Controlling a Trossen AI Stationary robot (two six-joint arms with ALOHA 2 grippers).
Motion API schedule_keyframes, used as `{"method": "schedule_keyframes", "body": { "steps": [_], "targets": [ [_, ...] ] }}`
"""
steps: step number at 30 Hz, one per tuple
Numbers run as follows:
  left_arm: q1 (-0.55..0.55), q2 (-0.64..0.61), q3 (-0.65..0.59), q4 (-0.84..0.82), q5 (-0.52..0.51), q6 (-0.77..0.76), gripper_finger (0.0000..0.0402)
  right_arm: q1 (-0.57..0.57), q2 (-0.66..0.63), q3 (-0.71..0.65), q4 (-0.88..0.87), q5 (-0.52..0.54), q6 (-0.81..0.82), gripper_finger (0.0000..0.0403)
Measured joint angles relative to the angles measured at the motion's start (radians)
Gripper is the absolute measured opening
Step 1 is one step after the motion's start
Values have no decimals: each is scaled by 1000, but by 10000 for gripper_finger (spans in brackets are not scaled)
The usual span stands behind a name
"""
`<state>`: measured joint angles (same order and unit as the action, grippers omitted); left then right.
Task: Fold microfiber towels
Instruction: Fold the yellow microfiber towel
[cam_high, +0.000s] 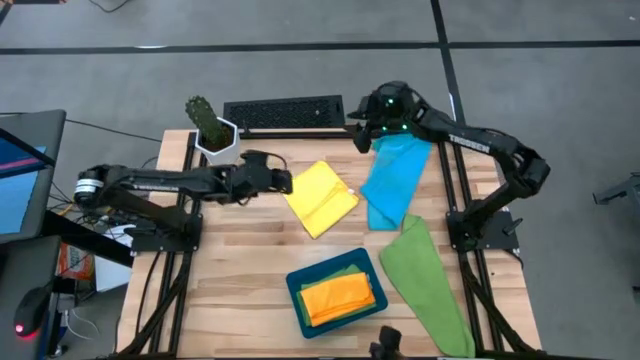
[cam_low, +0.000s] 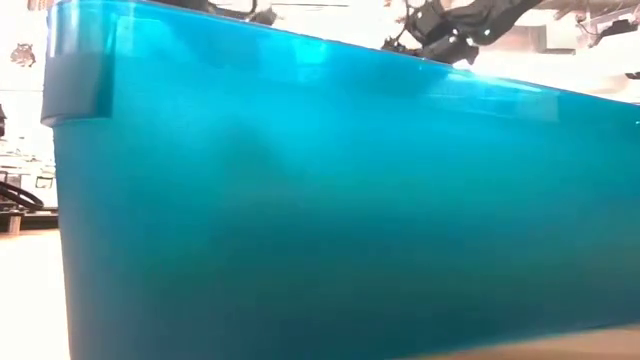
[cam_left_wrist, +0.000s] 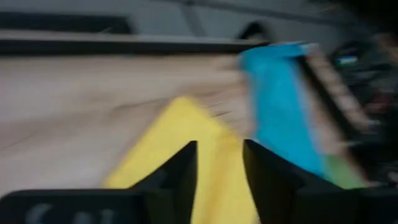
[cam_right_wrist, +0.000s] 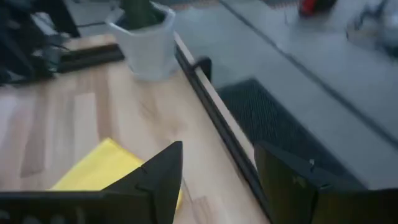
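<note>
- The yellow towel is lying mid-worktop, the blue towel beside it, a green towel hanging off the edge.
- The orange towel is sitting in the teal tray.
- They look soft and floppy; pinching a corner seems best.
- The left gripper fingers are a little apart, holding nothing.
- The right gripper fingers are about half open.
- The wooden worktop is standing on a grey floor.
</note>
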<state>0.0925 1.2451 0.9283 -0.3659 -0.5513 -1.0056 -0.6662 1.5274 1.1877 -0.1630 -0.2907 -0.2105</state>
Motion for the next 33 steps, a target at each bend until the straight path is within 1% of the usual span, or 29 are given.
{"method": "schedule_keyframes", "body": {
  "steps": [3,4,6,8,11,13,16,19,23,27,33],
  "targets": [
    [56,-3,-3,-185,24,-139,160,-6,72,-1,-36,6,53,225],
    [74,-1,-15,-217,37,-169,172,-5,99,-2,-47,5,59,224],
    [101,0,-58,-209,74,-183,189,7,149,-1,-48,1,75,223],
    [118,1,-116,-130,105,-176,198,26,200,-1,-42,3,90,221],
    [137,1,-219,63,153,-172,201,53,281,17,-47,9,110,221],
    [149,1,-297,176,179,-186,198,67,334,54,-76,10,117,221],
    [165,16,-399,300,182,-246,191,72,407,123,-147,11,125,221],
    [183,52,-452,384,199,-263,186,81,470,201,-217,22,129,221],
    [192,128,-457,399,215,-263,184,90,533,296,-288,31,111,221],
    [203,213,-427,501,238,-261,183,96,572,377,-342,35,106,221],
    [204,349,-339,474,269,-250,183,93,580,404,-375,34,100,221]
  ]
}}
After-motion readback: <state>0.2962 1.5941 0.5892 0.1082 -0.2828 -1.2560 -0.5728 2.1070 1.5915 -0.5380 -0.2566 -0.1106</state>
